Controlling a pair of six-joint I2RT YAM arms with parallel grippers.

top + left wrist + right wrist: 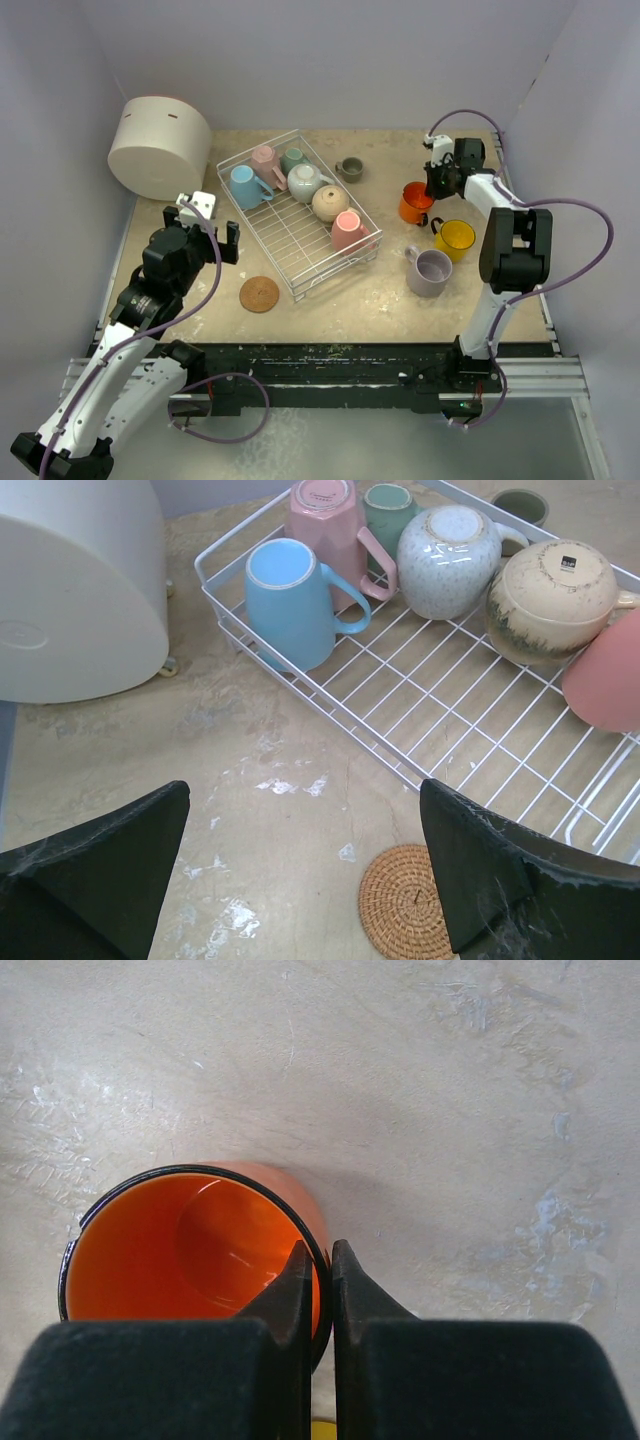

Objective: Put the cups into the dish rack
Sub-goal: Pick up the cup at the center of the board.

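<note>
While the left gripper [303, 785] hovers wide open near the dish rack [440, 715], the right gripper [316, 1255], its arm stretched forward, pinches the rim of the orange mug [180, 1250].

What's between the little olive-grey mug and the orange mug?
Nothing: only bare beige tabletop separates the olive-grey mug and the orange mug, seen in the top view.

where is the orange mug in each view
top external: orange mug right of centre, up-left of the yellow mug.
left wrist: not in it.
right wrist: orange mug at lower left.
shared landmark: the right tool, shut on its rim in both.
</note>
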